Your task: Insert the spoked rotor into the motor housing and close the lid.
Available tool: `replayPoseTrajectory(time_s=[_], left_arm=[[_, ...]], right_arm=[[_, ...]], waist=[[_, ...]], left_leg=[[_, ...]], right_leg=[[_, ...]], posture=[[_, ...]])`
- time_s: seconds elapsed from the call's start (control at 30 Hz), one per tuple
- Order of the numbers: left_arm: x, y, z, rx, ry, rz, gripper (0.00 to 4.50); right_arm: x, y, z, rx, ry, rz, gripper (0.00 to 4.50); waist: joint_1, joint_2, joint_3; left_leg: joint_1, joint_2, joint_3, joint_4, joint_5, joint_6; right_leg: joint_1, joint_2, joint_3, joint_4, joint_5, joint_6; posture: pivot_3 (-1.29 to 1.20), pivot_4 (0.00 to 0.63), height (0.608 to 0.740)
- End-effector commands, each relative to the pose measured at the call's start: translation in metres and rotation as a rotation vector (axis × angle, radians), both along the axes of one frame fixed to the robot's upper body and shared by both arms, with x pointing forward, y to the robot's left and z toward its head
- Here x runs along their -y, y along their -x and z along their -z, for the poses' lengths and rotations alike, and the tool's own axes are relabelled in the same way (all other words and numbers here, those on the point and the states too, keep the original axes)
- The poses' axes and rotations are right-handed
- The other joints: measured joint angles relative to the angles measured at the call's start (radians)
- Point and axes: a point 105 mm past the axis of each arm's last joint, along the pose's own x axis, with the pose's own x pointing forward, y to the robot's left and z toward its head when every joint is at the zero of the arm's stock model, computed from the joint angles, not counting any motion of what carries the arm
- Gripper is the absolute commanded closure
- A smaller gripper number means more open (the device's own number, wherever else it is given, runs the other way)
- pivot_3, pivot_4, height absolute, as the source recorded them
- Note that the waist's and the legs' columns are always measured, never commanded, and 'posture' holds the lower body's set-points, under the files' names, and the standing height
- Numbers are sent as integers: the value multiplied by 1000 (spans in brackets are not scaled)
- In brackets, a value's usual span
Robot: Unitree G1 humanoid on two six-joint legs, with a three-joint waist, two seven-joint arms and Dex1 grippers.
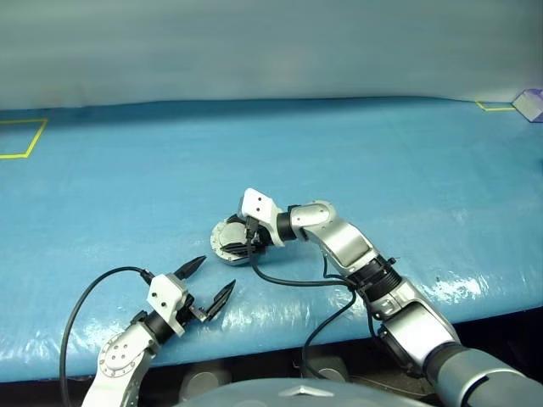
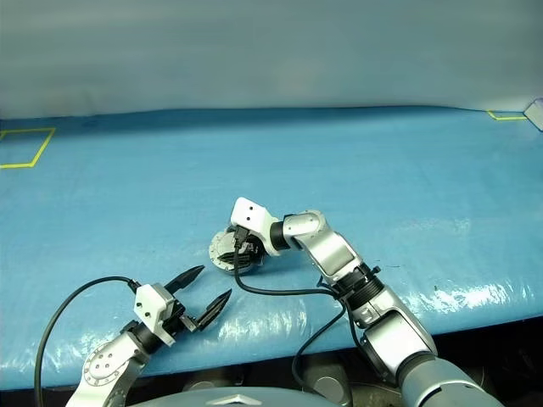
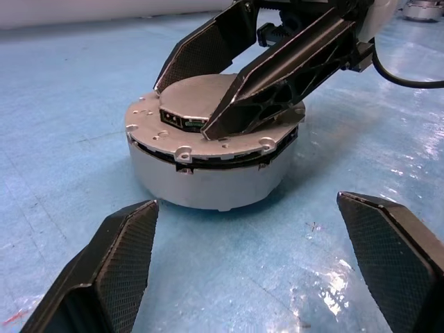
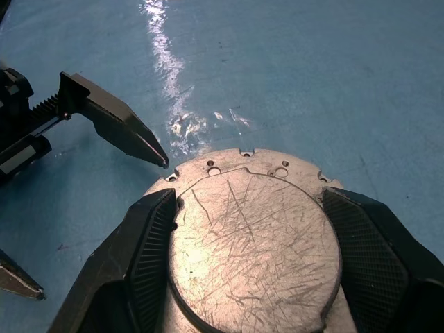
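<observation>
Desk (image 1: 407,161): broad flat surface under a glossy blue plastic sheet, with yellow tape outlines at its far left and far right corners.

Motor housing (image 3: 208,184): round pale-grey metal cup, standing upright on the desk toward the near edge, about midway along it. Its windings are covered.

Lid (image 4: 253,243): round grey metal disc, plain scratched face with a raised circle turned up, lying flat on top of the housing; a thin dark seam runs between the two, so I judge it seated or nearly so. The rotor cannot be seen, presumably enclosed.

Right tool (image 4: 250,257): two black fingers set either side of the lid's raised circle from above, spread to its width. The pads press it, gripping the lid.

Left tool (image 1: 208,284): two black fingers spread wide with nothing between them, low by the near edge, pointing at the housing, which lies just beyond its tips, toward the far edge.

Key relation: the right arm is on the lid and the left is near but apart; any final pressing down falls to the right.
</observation>
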Motion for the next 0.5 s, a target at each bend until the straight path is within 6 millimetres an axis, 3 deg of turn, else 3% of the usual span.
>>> replayPoseTrajectory(time_s=[0.03, 0.5], left_arm=[[1, -1, -13, 50, -1, 12, 0], [3, -3, -13, 58, -3, 18, 0]], right_arm=[[-4, 3, -6, 35, -28, -43, 1448], [-2, -9, 0, 124, -49, -25, 1448]], waist=[[0, 0, 0], [-1, 0, 0]], left_leg=[[0, 0, 0, 0, 0, 0], [1, 1, 0, 0, 0, 0]], right_leg=[[0, 0, 0, 0, 0, 0], [0, 1, 0, 1, 0, 0]], posture=[[0, 150, 740], [0, 150, 740]])
